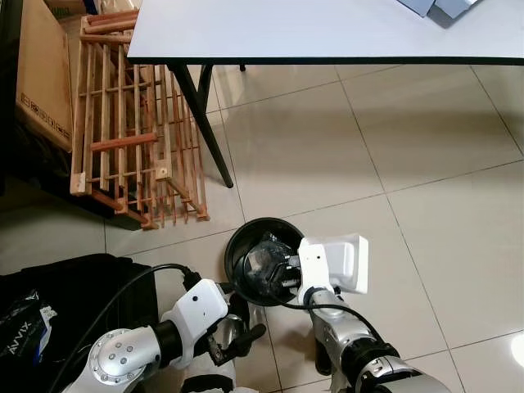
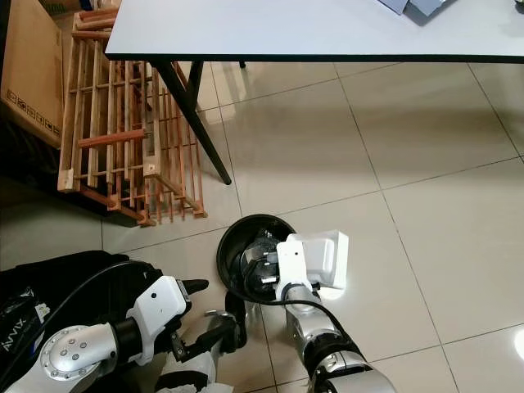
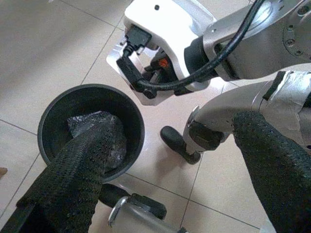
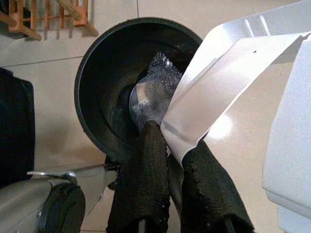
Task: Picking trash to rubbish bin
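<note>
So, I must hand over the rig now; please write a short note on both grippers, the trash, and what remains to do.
Right gripper: shut on the white box, a white plastic piece, held over the black bin.
Left gripper: open, holding nothing, low beside the bin.
Bin: on the tiled floor near the table; it already holds crumpled dark plastic.
Done: plastic piece carried to the bin.
Left: release it into the bin, then pull the arm back.
</note>
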{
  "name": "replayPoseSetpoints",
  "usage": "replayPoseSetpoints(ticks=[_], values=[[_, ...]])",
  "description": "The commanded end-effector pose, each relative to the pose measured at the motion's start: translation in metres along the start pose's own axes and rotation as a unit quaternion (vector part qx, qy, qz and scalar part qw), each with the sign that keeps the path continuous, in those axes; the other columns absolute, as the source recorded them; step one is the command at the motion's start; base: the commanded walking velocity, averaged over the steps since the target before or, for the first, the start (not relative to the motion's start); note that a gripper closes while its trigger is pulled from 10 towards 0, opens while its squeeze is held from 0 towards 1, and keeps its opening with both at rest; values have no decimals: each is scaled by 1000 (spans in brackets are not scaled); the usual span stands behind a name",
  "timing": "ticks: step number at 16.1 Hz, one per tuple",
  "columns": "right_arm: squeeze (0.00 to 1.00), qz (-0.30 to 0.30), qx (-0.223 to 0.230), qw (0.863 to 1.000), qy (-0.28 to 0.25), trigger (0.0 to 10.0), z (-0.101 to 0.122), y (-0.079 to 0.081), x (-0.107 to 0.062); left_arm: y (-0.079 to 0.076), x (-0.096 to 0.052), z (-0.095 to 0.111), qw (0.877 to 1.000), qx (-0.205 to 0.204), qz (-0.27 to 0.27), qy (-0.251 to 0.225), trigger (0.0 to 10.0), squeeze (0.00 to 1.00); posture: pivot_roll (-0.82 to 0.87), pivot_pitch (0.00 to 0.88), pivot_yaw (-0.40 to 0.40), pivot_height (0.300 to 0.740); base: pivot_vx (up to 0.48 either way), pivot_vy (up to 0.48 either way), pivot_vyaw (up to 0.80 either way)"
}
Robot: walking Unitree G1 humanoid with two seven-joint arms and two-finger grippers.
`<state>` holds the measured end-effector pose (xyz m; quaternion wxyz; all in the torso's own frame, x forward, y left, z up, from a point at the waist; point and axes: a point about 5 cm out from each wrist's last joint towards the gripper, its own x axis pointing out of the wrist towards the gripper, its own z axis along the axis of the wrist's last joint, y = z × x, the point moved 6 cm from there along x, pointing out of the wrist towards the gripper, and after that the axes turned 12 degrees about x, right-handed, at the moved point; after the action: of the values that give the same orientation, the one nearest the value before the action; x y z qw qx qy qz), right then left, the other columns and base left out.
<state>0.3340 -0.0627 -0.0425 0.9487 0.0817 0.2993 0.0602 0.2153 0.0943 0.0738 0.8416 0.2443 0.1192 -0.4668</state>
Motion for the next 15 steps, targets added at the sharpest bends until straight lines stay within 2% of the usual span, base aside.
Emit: replayPoseSetpoints(ticks=[1,5,6,7,8,15], values=[[24,4,5,1000,20,10000,-18,5,-3,-6,-4,-6,1000,-8,-5,13,10000,0,194,465,104,740,0,0,0],[16,5,3,1000,22,10000,-20,5,-4,-6,-3,-6,1000,-7,-4,14,10000,0,194,465,104,740,0,0,0],[353,6,4,1000,23,10000,-20,5,-4,-6,-3,-6,1000,-7,-4,14,10000,0,194,465,102,740,0,0,0],[353,6,4,1000,23,10000,-20,5,-4,-6,-3,-5,1000,-7,-4,13,10000,0,194,465,102,740,0,0,0],[1000,6,5,1000,23,10000,-20,5,-4,-6,-3,-6,1000,-6,-5,14,10000,0,194,465,102,740,0,0,0],[1000,10,9,1000,23,10000,-21,8,-4,-6,-3,-6,1000,-4,-4,16,10000,0,199,467,106,740,0,0,0]])
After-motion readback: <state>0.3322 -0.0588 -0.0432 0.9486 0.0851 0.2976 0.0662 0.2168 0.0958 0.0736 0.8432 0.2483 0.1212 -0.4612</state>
